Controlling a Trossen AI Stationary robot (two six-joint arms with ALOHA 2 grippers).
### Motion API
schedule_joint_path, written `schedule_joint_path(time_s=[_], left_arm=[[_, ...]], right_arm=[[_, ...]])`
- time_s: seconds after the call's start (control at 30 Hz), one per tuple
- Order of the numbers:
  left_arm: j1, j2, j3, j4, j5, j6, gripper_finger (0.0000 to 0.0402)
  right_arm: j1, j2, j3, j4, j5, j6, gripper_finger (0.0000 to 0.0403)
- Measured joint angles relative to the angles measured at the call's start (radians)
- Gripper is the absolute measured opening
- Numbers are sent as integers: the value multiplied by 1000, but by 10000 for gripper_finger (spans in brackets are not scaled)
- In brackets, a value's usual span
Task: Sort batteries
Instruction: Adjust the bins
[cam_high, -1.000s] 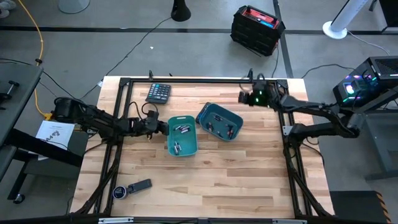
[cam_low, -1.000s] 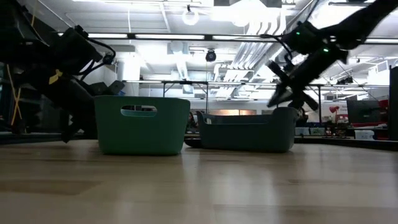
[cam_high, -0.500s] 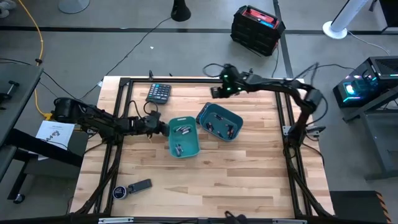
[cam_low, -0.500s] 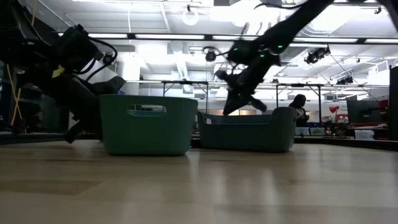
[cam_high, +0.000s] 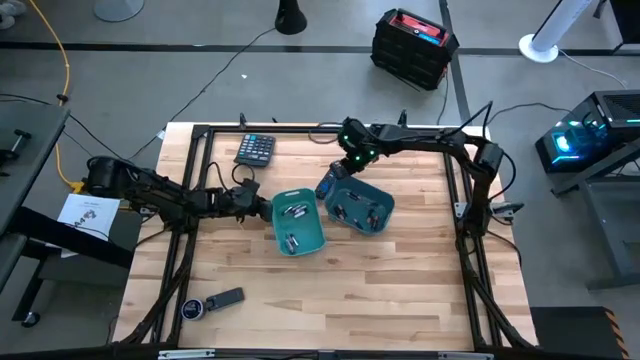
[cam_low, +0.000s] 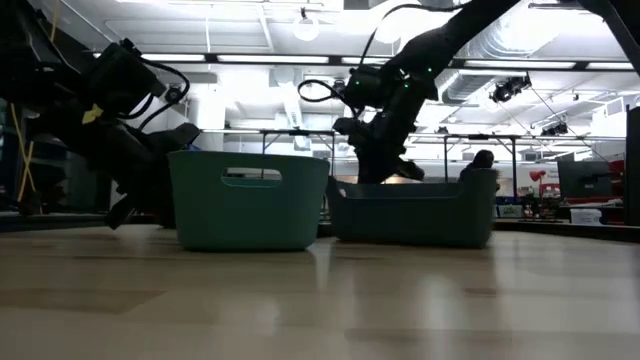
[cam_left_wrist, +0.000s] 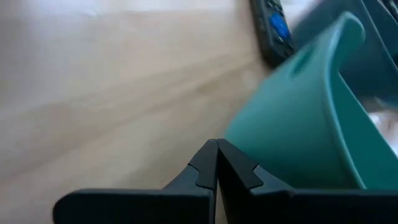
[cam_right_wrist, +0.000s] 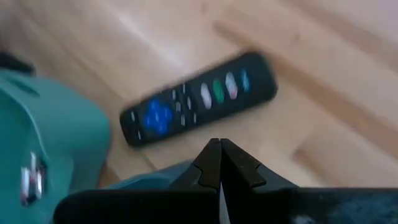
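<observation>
Two teal bins stand side by side mid-table: the left bin (cam_high: 297, 228) and the right bin (cam_high: 360, 205), turned askew. Small dark and silvery batteries lie in both (cam_high: 291, 210) (cam_high: 352, 210). My left gripper (cam_high: 262, 203) (cam_left_wrist: 216, 163) is shut, slanting down toward the table, its tips right at the left bin's left wall (cam_left_wrist: 292, 124). My right gripper (cam_high: 345, 168) (cam_right_wrist: 219, 154) is shut and points down at the right bin's far-left corner. A black remote (cam_right_wrist: 199, 99) lies just beyond it. My left gripper: the shut tips stand right by the left bin's left wall (cam_left_wrist: 249, 134), coming at a downward slant from the table's left; I cannot tell whether they touch it. My right gripper: the shut fingers come from above at the right bin's far-left rim (cam_right_wrist: 158, 177). The fingers hide the meeting place. The bin rests on the table.
A dark calculator (cam_high: 255, 149) lies near the far-left corner. A small dark device (cam_high: 225, 297) and a round object (cam_high: 190, 308) lie near the near-left corner. Bare wood (cam_high: 420, 290) stretches across the near and right part. A black frame rims the table.
My right gripper has swung from the far-right corner toward the table's left and come down at the right bin's far-left corner. The right bin has turned and slid a little toward the near-right. The left bin has also shifted slightly that way.
</observation>
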Motion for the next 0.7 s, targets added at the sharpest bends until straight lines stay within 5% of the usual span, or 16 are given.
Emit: schedule_joint_path(time_s=[0.47, 0.7], left_arm=[[104, 0, 0, 55, -9, 55, 0], [133, -50, 1, 122, 200, 227, 0]], right_arm=[[208, -19, -3, -8, 70, 34, 0], [214, -185, -3, -137, 271, 26, 0]])
